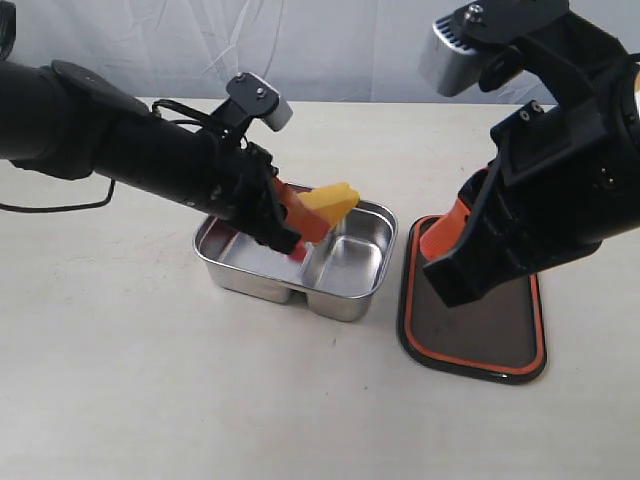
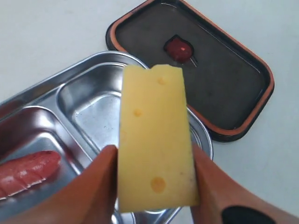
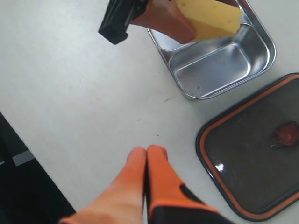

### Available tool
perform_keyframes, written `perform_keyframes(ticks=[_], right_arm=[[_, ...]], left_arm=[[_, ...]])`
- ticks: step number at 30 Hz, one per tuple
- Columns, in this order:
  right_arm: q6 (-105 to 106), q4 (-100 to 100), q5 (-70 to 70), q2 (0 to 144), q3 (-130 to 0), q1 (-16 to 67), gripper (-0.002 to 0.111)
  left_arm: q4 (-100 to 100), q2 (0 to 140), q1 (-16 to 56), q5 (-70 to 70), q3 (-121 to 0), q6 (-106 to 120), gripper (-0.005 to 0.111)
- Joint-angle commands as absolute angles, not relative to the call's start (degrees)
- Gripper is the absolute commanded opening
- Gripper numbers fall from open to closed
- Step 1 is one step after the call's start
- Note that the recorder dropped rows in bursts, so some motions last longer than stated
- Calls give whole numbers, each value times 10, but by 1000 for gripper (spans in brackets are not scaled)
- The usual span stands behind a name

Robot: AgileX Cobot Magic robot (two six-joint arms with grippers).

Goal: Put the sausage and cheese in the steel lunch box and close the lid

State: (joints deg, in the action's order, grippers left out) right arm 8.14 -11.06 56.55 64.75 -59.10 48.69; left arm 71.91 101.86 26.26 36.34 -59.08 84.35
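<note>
The left gripper [image 2: 153,156] has its orange fingers clamped on the cheese [image 1: 331,202], held above the steel lunch box [image 1: 350,300] over its smaller compartment. The sausage [image 2: 28,170] lies in the large compartment, mostly hidden behind that arm from the outside. The lid [image 1: 500,335] lies seal-side up just beside the box on the pale table [image 1: 120,380]. The right gripper [image 3: 147,154] hangs over the lid, fingers pressed together and empty.

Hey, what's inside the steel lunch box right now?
The sausage lies in the large compartment of the steel lunch box. The small compartment shows bare steel. The cheese is not in yet: the left claw holds it above the box, hiding part of the floor.
</note>
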Motion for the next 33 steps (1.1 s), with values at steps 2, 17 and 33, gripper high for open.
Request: perform_keyframes(ticks=[2,17,33], right_arm=[[78,-104,565,643,-591,487,-1],[75,-104,567,643,-591,487,-1],[-175,124,652,643,-591,487,-1]], left_arm=[[752,1062,265,378,-606,850,0],[787,1102,265,402,-623,872,55],[641,1063,262,401,-621,737,0]])
